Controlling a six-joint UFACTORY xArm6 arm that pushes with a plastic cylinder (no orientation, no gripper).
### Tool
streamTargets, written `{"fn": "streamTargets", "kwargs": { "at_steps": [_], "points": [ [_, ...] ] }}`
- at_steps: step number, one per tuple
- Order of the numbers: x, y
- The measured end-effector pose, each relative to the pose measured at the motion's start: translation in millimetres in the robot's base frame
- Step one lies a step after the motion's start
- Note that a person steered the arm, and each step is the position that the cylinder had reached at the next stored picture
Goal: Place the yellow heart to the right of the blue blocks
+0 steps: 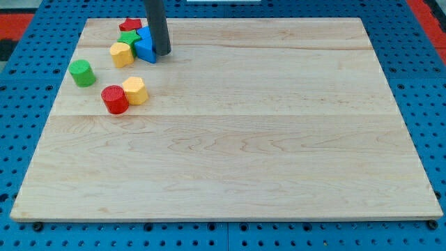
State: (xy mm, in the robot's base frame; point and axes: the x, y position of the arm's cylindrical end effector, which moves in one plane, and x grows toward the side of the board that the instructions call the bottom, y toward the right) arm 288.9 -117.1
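Observation:
A yellow block, which looks like the heart, lies near the board's top left corner, just left of the blue blocks. The blue blocks sit close together; the front one is a triangle. My tip stands against the right side of the blue blocks, across them from the yellow heart. The dark rod rises from there out of the view's top.
A red star and a green star crowd the blue blocks from the top left. A green cylinder lies further left. A red cylinder and a yellow hexagon touch below. The wooden board sits on a blue pegboard.

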Motion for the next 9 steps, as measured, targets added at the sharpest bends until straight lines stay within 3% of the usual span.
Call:
{"fn": "streamTargets", "kwargs": {
  "at_steps": [1, 2, 3, 4, 8, 9],
  "points": [
    [20.3, 30.1],
    [63.2, 4.5],
    [57.1, -58.8],
    [44.7, -83.2],
    [24.8, -97.7],
    [25.0, -137.1]
  ]
}}
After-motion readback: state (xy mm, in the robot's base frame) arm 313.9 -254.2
